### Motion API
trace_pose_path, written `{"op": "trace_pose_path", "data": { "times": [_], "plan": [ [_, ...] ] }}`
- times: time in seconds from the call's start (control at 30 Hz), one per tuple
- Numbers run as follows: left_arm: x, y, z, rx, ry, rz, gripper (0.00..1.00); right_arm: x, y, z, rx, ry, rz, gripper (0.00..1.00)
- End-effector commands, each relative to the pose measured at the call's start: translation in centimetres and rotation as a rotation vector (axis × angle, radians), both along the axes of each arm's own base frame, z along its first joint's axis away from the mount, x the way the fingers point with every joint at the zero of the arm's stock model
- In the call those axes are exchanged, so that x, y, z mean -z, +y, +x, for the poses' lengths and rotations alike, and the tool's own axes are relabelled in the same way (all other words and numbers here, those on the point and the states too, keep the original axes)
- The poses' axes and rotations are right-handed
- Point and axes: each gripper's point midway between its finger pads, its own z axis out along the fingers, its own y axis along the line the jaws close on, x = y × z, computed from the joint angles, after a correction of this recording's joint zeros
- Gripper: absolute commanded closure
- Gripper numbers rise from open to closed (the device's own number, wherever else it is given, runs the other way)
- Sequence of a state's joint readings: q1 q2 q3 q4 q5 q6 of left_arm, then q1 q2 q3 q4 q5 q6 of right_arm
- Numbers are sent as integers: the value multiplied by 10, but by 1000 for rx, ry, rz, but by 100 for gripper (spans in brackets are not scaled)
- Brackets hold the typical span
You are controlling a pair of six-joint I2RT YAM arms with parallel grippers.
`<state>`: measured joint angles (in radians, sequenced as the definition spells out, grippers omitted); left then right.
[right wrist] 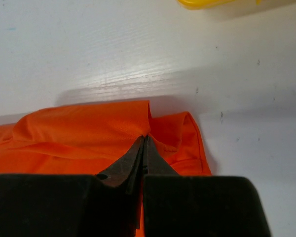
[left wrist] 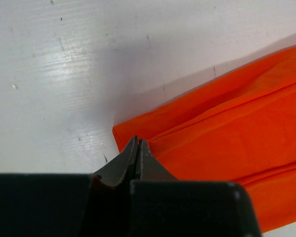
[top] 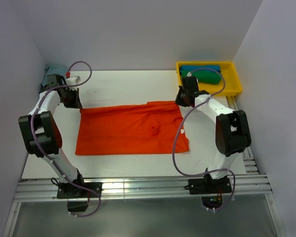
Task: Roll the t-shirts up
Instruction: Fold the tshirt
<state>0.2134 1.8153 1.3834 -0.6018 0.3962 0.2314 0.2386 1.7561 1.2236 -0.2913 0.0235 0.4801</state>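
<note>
Closed black jaws of the left gripper (left wrist: 138,150) and right gripper (right wrist: 144,148) each pinch a far corner of the orange t-shirt (top: 133,129), which spreads flat between and in front of them, so the first fold looks about to start; next, both should lift and carry that edge nearward in step.

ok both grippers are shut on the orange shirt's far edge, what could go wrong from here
1. The left gripper pinches only the very corner of the orange shirt, so it may slip free.
2. Fabric is bunched at the right gripper, so the roll may start crooked.
</note>
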Motion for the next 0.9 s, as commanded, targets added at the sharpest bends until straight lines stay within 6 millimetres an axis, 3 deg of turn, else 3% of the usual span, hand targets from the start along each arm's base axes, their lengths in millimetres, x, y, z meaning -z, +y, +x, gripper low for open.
{"op": "trace_pose_path", "data": {
  "times": [0.0, 0.4, 0.87],
  "plan": [
    [-21, 1, -11, 29, -44, 14, 100, -33, -4, 1, 24, -98, 7, 100],
    [-11, 8, -39, 48, -1, 53, 100, -12, 1, -42, 21, -56, 22, 100],
    [11, 9, -67, 63, 76, 52, 100, 7, -4, -67, 29, -15, -8, 100]
  ]
}}
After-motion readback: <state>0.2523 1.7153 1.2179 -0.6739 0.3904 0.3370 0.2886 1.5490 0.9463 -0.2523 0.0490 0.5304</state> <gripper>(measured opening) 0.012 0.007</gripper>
